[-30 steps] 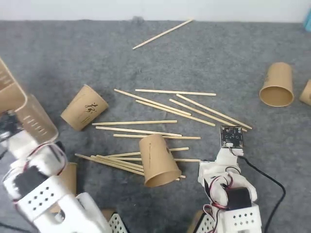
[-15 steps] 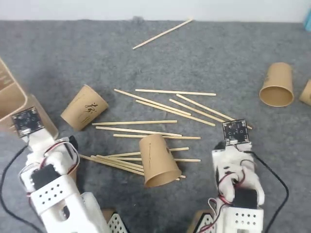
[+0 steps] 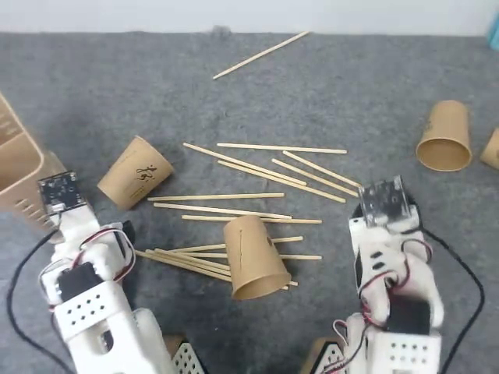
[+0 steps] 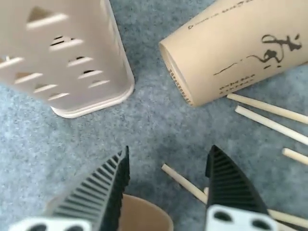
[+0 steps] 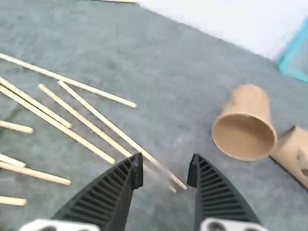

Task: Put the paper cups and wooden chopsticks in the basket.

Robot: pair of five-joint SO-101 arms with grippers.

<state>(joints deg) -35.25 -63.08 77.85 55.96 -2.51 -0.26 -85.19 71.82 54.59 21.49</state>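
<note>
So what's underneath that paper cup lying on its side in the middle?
The middle cup lies across several wooden chopsticks, whose ends stick out on both sides. The stretches beneath it are covered, so whether anything else lies under there cannot be seen.

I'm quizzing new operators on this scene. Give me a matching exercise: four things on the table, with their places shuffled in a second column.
1. basket
2. cup with black drawing
3. middle cup
4. lone chopstick

A. lying over chopsticks
B. at the far side, alone
C. left edge of the high view
D. on its side, next to the basket

Pairs: 1-C, 2-D, 3-A, 4-B.
</note>
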